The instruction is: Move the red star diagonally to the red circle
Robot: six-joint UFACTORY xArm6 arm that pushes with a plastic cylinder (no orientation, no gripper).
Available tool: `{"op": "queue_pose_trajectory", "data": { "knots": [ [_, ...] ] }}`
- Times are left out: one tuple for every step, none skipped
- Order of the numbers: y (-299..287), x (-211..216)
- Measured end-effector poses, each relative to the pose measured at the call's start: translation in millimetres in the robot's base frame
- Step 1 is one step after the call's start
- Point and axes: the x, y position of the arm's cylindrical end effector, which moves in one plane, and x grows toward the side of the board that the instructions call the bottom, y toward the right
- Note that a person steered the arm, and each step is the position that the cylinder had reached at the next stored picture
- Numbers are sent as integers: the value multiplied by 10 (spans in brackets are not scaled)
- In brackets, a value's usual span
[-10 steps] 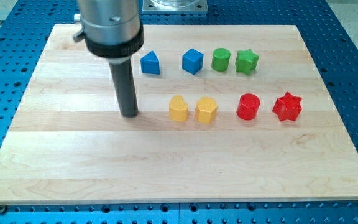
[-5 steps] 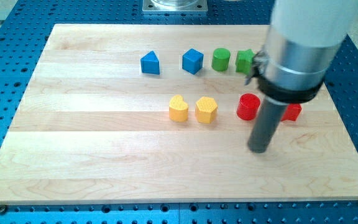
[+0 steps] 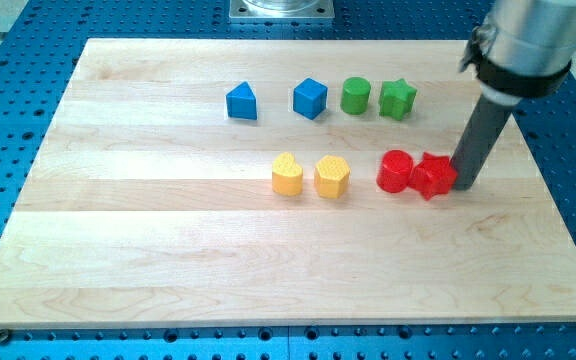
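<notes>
Board (image 3: pixel 168 260): pale wood, sits on blue perforated table (image 3: pixel 8 345); near strip at view's bottom carries no blocks.
Claw: n/a, arm has no claw, just a straight dark rod, so nothing to read as apart or together.
My tip (image 3: pixel 463 187): down on the board at view's right, touching the right side of the red star, a bit below its centre line. Rod rises up and to the right into the grey arm body at view's top right.
Red star (image 3: pixel 433 176): task block; mid row, right of centre, pressed against the red circle's right side, sits a touch lower than it.
Red circle (image 3: pixel 397 171): cylinder, directly left of the star, in contact w/ it.
Yellow pair: yellow hexagonal block w/ flat sides left of the red circle w/ a clear gap; yellow heart (image 3: pixel 287 174) just beside it on the left, small gap between them.
Far row, view's right to left: green star (image 3: pixel 398 99), green cylinder (image 3: pixel 356 96) just beside it, blue cube (image 3: pixel 310 98), then blue block w/ peaked top (image 3: pixel 241 101) a bit further off.
Row spacing: far row well apart from the mid row.
Past the board: grey metal arm base (image 3: pixel 282 9) at view's top edge.
</notes>
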Motion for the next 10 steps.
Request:
{"op": "queue_pose_trajectory", "data": {
  "knots": [
    [135,-134],
    [-85,-307],
    [-365,-389],
    [-501,78],
    [74,104],
    [-480,-83],
    [-570,423],
    [-6,427],
    [-652,182],
    [-1128,435]
  ]
}}
